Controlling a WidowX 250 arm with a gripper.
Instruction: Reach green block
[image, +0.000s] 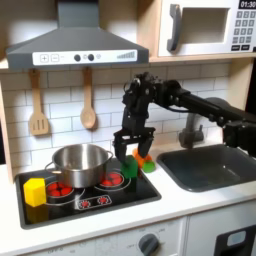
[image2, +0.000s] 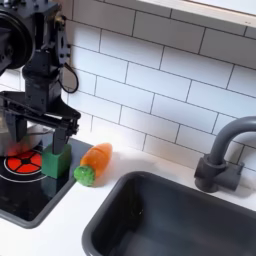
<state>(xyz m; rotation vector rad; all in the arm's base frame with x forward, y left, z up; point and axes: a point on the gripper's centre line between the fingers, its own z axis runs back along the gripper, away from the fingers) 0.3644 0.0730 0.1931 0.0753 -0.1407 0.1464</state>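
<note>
The green block sits at the hob's edge nearest the sink, directly beneath our gripper, whose jaws stand apart, so we descend straight, avoiding the carrot.

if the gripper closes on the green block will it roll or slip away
Probably not. The green block looks flat-sided and boxy, so it should sit still rather than roll. It looks small and rigid, likely light, so an off-centre pinch by the gripper might nudge it sideways.
</note>
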